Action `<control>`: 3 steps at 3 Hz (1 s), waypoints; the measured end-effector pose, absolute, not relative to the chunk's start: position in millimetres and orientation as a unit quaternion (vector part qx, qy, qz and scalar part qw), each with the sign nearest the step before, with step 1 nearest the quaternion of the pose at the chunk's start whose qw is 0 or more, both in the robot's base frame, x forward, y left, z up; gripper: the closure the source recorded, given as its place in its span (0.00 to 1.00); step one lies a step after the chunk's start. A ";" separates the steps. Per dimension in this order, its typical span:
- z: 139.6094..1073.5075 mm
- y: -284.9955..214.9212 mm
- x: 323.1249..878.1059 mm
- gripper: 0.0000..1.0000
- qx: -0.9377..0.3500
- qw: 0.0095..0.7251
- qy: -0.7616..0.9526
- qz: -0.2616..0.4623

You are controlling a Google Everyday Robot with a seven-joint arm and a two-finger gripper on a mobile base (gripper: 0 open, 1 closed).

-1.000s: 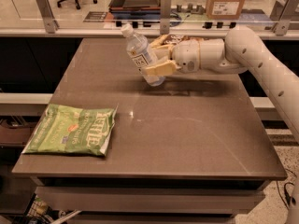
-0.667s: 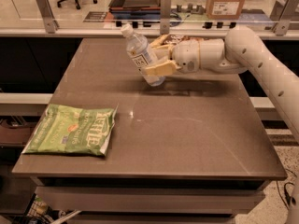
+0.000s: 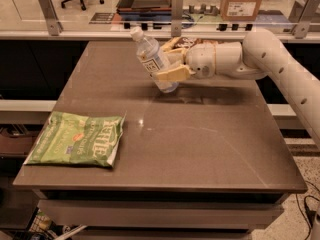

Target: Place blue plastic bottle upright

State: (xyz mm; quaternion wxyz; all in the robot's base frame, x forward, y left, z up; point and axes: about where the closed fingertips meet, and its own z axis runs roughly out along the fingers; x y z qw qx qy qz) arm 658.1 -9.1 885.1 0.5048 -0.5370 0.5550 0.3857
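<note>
The blue plastic bottle (image 3: pixel 152 58) is clear with a white cap and a pale label. It is tilted, cap up and to the left, held above the far middle of the brown table (image 3: pixel 200 134). Its base hangs just over the tabletop. My gripper (image 3: pixel 170 60) reaches in from the right on a white arm and is shut on the bottle's lower body, one finger in front and one behind.
A flat green snack bag (image 3: pixel 77 139) lies at the table's front left corner. A glass barrier with metal posts (image 3: pixel 176 6) runs behind the table's far edge. A cardboard box (image 3: pixel 243 0) stands beyond it.
</note>
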 end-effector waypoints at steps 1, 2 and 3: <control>913.0 -13.6 630.9 1.00 -0.528 0.523 0.547 0.386; 948.5 -19.4 601.2 1.00 -0.512 0.547 0.533 0.394; 974.9 -20.4 584.4 1.00 -0.504 0.562 0.520 0.400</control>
